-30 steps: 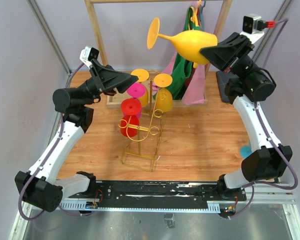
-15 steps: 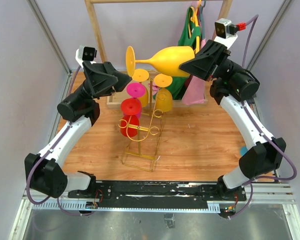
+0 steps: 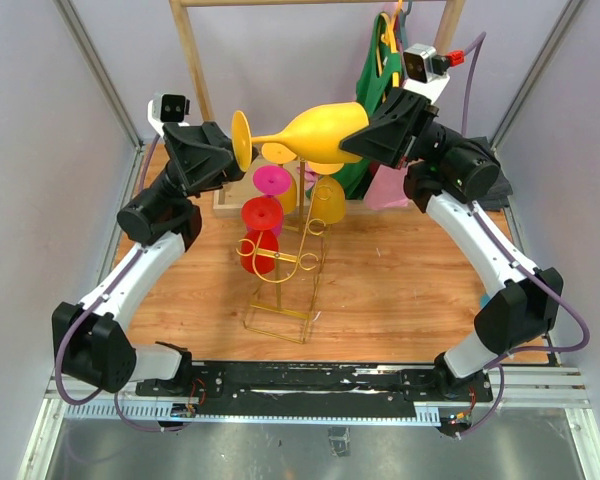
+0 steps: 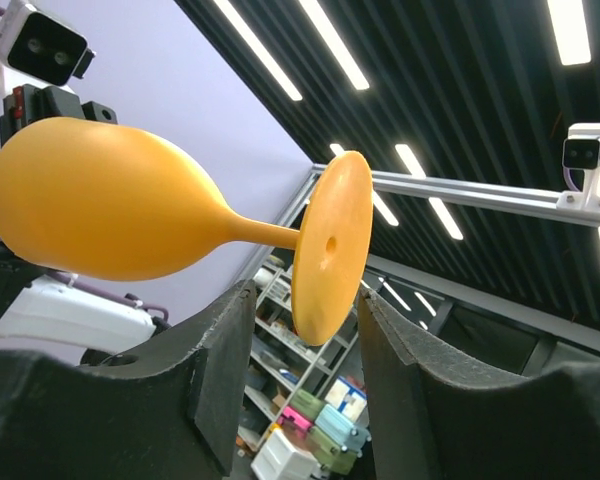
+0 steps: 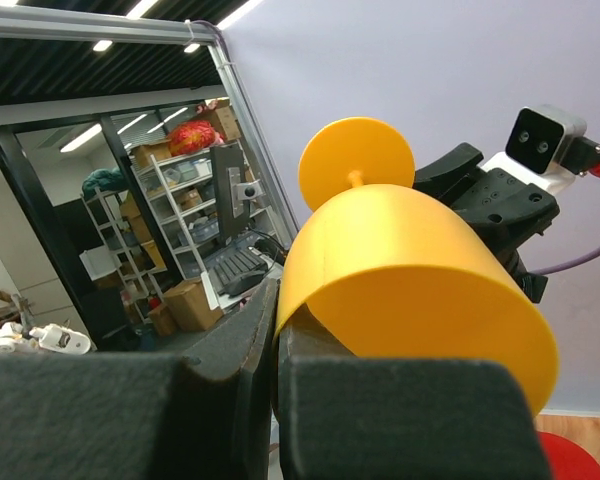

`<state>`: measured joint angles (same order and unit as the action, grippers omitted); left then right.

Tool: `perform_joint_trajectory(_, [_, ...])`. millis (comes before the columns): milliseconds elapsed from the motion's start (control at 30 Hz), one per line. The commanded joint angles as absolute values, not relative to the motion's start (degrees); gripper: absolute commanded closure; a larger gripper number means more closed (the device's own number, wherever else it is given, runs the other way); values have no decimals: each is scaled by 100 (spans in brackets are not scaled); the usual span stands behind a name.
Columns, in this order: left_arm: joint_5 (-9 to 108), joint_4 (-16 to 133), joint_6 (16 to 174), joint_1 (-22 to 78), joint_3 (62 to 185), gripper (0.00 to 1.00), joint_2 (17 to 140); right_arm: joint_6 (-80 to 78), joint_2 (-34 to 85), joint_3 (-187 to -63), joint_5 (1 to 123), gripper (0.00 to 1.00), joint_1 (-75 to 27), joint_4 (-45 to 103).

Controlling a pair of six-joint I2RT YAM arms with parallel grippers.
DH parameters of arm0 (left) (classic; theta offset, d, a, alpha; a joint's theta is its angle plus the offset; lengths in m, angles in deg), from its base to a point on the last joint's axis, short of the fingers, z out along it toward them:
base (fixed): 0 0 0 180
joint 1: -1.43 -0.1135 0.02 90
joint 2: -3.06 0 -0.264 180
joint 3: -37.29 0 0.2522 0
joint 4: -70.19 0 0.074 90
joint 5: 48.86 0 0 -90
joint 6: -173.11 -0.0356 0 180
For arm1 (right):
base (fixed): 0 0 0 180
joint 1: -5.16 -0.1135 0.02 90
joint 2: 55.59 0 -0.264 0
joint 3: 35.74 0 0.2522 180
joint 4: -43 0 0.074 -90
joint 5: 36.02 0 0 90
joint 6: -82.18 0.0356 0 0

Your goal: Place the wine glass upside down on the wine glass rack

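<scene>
A yellow wine glass (image 3: 320,131) is held sideways high above the table, foot pointing left. My right gripper (image 3: 355,145) is shut on the rim of its bowl (image 5: 410,290). My left gripper (image 3: 242,155) is open, its fingers either side of the glass's round foot (image 4: 328,262) without touching it. The gold wire wine glass rack (image 3: 285,262) stands below on the wooden table, with red, pink and yellow glasses (image 3: 262,215) hanging on it.
A tall wooden clothes rail frame (image 3: 192,70) stands at the back with green and pink cloths (image 3: 372,150) hanging from it. A dark object lies at the back right by the wall. A small blue thing (image 3: 486,298) shows beside the right arm.
My right arm has carried the yellow glass to the left and lower. My left gripper has risen toward it, and the glass's foot now sits between its open fingers.
</scene>
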<state>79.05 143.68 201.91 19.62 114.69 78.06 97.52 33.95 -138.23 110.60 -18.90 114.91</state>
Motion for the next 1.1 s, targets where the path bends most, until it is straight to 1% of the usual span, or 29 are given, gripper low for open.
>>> perform_joint_trajectory(0, [7714,15113,21981,1989,11381,53,7771,9606,3294,-13914,11141,99,-1998,11819])
perform_joint_trajectory(67, [7702,15080,21963,1991,11401,57,7744,9591,3269,-13841,11136,99,-1998,11825])
perform_joint_trajectory(133, [7694,15077,21960,1989,11436,66,7742,9554,3250,-13758,11137,99,-1997,11821])
perform_joint_trajectory(300, [7665,15069,21963,1990,11502,68,7731,9534,3230,-13650,11145,99,-1998,11822])
perform_joint_trajectory(367, [7673,15031,21944,1989,11502,76,7692,9528,3237,-13633,11138,99,-1998,11826])
perform_joint_trajectory(467, [7695,14999,21933,1989,11507,95,7666,9519,3258,-13641,11121,99,-1998,11827])
perform_joint_trajectory(500, [7699,14994,21934,1988,11505,99,7655,9519,3269,-13644,11117,99,-1993,11826])
perform_joint_trajectory(700, [7666,14806,21842,1991,11577,100,7528,9563,3321,-13628,11075,98,-1989,11807])
perform_joint_trajectory(767, [7713,14724,21768,1991,11679,100,7505,9584,3327,-13618,11067,93,-1989,11815])
perform_joint_trajectory(833, [7734,14712,21750,1982,11792,100,7511,9588,3323,-13604,11065,80,-1977,11817])
perform_joint_trajectory(867, [7735,14703,21750,1985,11848,100,7513,9589,3312,-13585,11048,76,-1961,11814])
perform_joint_trajectory(967, [7765,14579,21716,1973,11941,100,7488,9605,3292,-13531,10976,56,-1882,11809])
perform_joint_trajectory(1067, [7807,14479,21681,1948,12025,100,7459,9604,3264,-13498,10976,49,-1833,11813])
